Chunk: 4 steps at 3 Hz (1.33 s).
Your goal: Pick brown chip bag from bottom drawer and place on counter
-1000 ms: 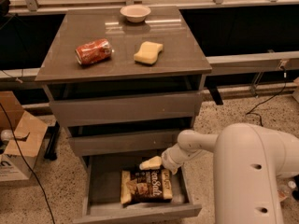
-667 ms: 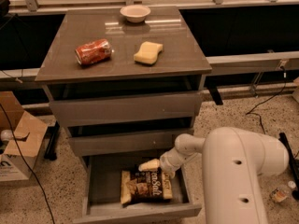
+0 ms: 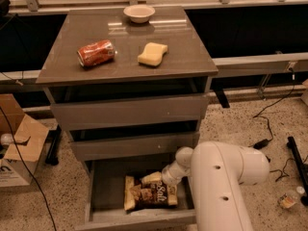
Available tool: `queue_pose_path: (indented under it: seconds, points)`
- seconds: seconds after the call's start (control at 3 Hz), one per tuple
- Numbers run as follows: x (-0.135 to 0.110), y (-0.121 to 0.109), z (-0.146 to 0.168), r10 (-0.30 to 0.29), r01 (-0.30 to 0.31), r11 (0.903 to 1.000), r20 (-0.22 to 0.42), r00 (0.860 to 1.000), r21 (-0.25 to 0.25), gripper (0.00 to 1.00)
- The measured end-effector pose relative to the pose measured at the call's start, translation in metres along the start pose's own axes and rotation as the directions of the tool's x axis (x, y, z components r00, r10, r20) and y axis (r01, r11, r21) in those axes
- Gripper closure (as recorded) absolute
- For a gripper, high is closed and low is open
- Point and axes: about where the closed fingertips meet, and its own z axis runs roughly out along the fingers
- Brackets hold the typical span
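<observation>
gripper (image 3: 164,178) at brown chip bag (image 3: 148,195), arm (image 3: 226,174) overlapping

The gripper (image 3: 167,176) is seen low in the bottom drawer (image 3: 108,189), at the top edge of the brown chip bag (image 3: 151,195), which is crinkly, shiny foil. Drawer: matt grey. The arm (image 3: 231,172) behind the gripper: smooth white plastic-looking shell. Well above it, the counter (image 3: 187,54) is glossy, lights reflected; can (image 3: 96,53) dented shiny metal, sponge (image 3: 152,54) matt, bowl (image 3: 139,13) smooth.

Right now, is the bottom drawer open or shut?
Open. The bottom drawer is pulled out, the brown chip bag lies inside it, and the gripper is down at the bag's upper edge.
</observation>
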Motion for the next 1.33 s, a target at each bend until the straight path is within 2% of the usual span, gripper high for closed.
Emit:
queue_pose_path:
  seconds: [0.67,1.0,1.33]
  points:
    - [-0.002,-0.044,0.044,0.037,-0.032,0.9953,-0.050,0.998,0.091,0.00]
    - [0.001,-0.053,0.054,0.047,-0.039,0.9921,-0.069,0.997,0.119,0.10]
    - [0.001,-0.048,0.055,0.049,-0.040,0.9922,-0.071,0.996,0.118,0.37]
